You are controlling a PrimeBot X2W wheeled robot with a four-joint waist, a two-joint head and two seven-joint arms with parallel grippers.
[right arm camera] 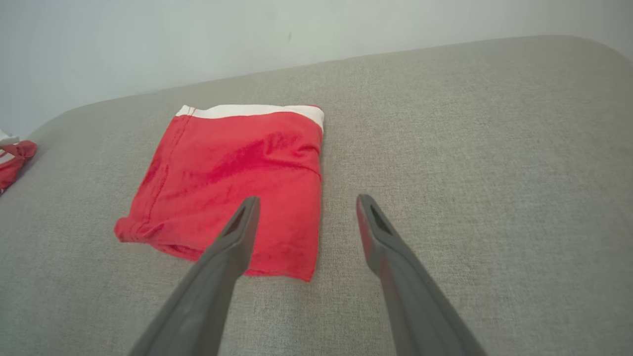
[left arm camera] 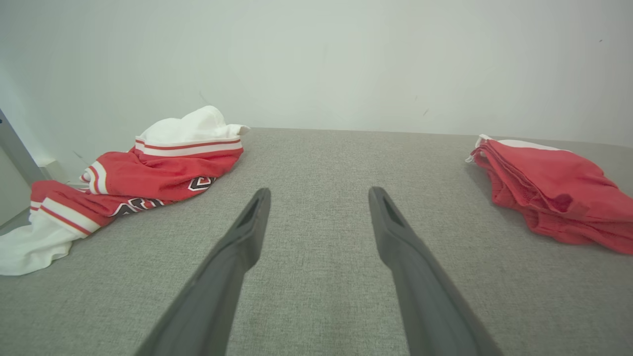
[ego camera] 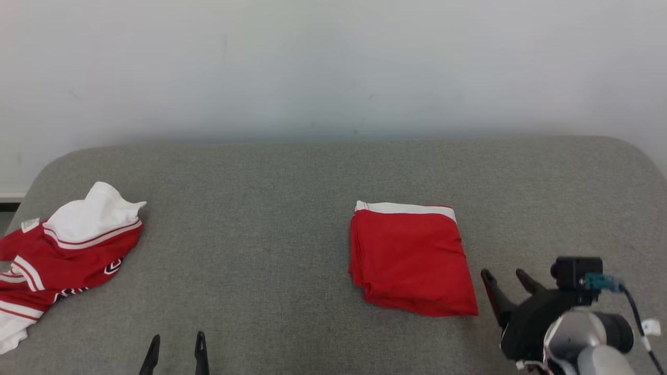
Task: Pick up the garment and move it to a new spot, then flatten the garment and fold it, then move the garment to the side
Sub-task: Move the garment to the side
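Head view gives us the folded garment [ego camera: 411, 260] at about 4 o'clock from the middle of the grey fabric-covered tabletop [ego camera: 260, 208], lying flat and apart from everything else. It is a red, nearly square packet, so its long axis is hard to call. The white band along one edge faces 12 o'clock, toward the pale wall [ego camera: 333, 62], and the stacked red layers face 6 o'clock, with the whole packet leaning slightly along the 11-to-5 line.

At 9 o'clock a crumpled red-and-white jersey [ego camera: 68, 255] runs off the picture's edge. Its black lettering is creased and we cannot read it.

The left jaws stand open and empty. We see just two dark finger tips [ego camera: 200, 349] at the bottom edge, around 7 o'clock, over bare cloth well apart from both garments.

The right jaws are open too and hold nothing. Their fingers [ego camera: 495, 294] point toward 11 o'clock, just beside the packet's 4 o'clock corner, and the wrist behind them, with its small black camera [ego camera: 576, 272], is cut off at the frame corner. In the right wrist view one finger overlaps the packet's near edge. We cannot tell how high it hangs above the cloth.

In the left wrist view the packet is clipped at 3 o'clock.
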